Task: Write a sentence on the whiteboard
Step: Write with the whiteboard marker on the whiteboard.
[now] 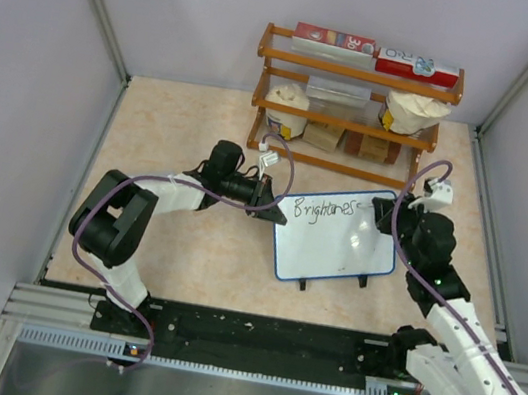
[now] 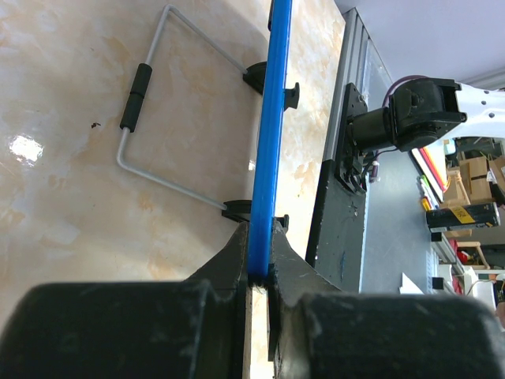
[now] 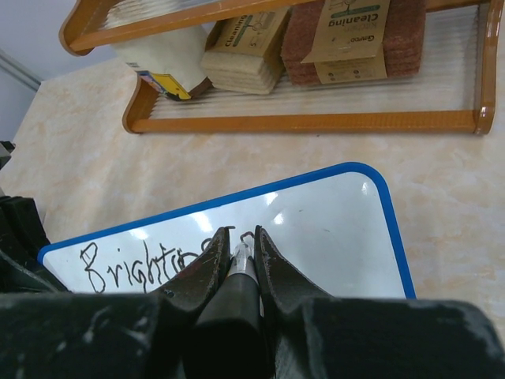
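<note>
Found whiteboard (image 1: 336,240) standing on bench (image 1: 183,133) before wooden rack (image 1: 346,71); noted left fingers (image 2: 241,272) clamped on its blue left rim. Noted right fingers (image 3: 264,260) closed around marker (image 3: 239,276), tip at board just past lettering (image 1: 318,210) "Brightnes".

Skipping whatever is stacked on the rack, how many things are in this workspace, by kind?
whiteboard: 1
marker: 1
wooden rack: 1
robot arms: 2, left arm and right arm
Total: 5
</note>
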